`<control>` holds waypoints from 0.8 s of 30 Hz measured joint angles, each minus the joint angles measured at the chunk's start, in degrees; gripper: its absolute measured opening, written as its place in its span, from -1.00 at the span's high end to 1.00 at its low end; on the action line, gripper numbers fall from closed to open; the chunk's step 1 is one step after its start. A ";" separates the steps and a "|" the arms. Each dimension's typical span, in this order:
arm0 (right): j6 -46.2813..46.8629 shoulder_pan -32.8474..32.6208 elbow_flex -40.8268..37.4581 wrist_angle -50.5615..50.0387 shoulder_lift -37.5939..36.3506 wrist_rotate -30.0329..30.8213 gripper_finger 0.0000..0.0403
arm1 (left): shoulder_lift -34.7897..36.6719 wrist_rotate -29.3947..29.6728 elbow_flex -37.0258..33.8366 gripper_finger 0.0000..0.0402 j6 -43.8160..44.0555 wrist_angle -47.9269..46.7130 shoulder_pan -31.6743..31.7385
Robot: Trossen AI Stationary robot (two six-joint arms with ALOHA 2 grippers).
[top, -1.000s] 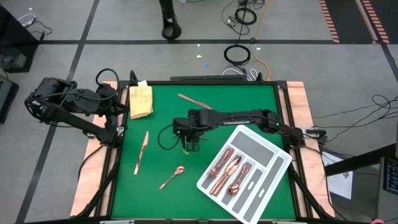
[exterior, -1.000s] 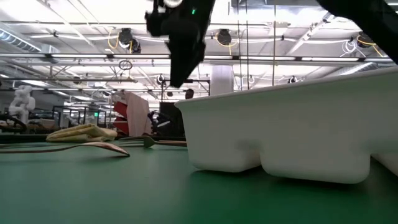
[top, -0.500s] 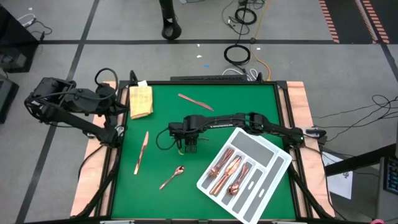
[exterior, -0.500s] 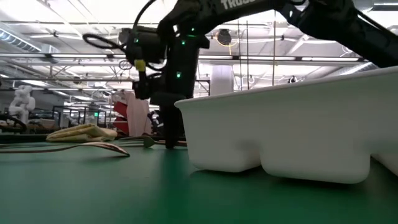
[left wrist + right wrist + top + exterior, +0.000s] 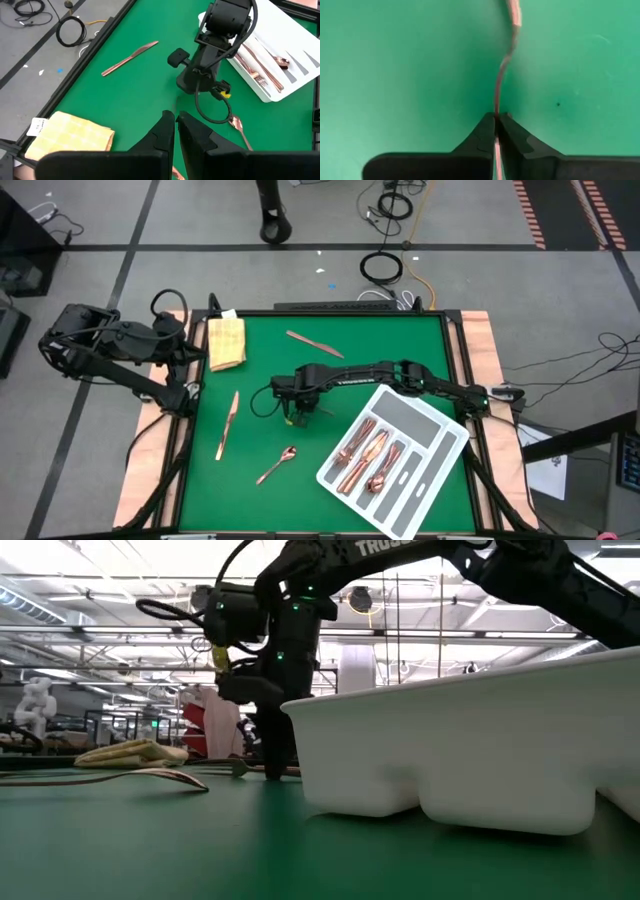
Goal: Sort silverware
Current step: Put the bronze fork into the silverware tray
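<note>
My right gripper (image 5: 299, 418) stands at the middle of the green mat, fingers down at the mat (image 5: 272, 762), shut on a thin copper piece of silverware (image 5: 502, 75). The gripper hides the piece in the high view, and I cannot tell its kind. A copper knife (image 5: 313, 343) lies flat at the far side. Another knife (image 5: 227, 423) lies at the left, and a spoon (image 5: 278, 465) lies toward the near edge. My left gripper (image 5: 175, 120) waits shut with nothing in it at the table's left edge (image 5: 190, 352). My right gripper pinches the thin copper piece (image 5: 496, 107) between its two fingertips (image 5: 485, 127), coming from above and pointing down. The piece shows edge-on with a bend in it and runs on past the fingertips over the mat. Whether it is lifted off the mat, I cannot tell.
The white divided tray (image 5: 440, 430) lies slanted at the right near side with several copper pieces in its slots; its wall (image 5: 470, 740) is close beside the right gripper. A folded yellow cloth (image 5: 226, 342) lies at the far left corner.
My right gripper has come down to the mat and gone a little toward the table's left edge. It has then shut on the thin copper piece.
</note>
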State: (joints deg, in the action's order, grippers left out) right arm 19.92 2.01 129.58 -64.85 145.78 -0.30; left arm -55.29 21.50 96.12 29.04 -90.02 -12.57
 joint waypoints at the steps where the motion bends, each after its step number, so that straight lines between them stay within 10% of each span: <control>1: 1.65 -0.27 -0.06 0.51 -0.31 0.33 0.99 | 0.00 0.00 0.00 0.84 0.00 0.00 0.00; 11: 11.72 -2.98 0.02 1.24 -14.60 9.28 1.00 | 0.56 0.02 0.00 0.84 -1.46 0.00 -0.01; 24: -28.31 -9.71 -0.13 -25.29 -25.25 -7.92 1.00 | 2.03 0.02 0.00 0.84 -2.39 0.00 0.00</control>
State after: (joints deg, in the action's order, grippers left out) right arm -8.40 -7.70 129.46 -90.13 120.53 -8.22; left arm -53.25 21.52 96.12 26.65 -90.02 -12.56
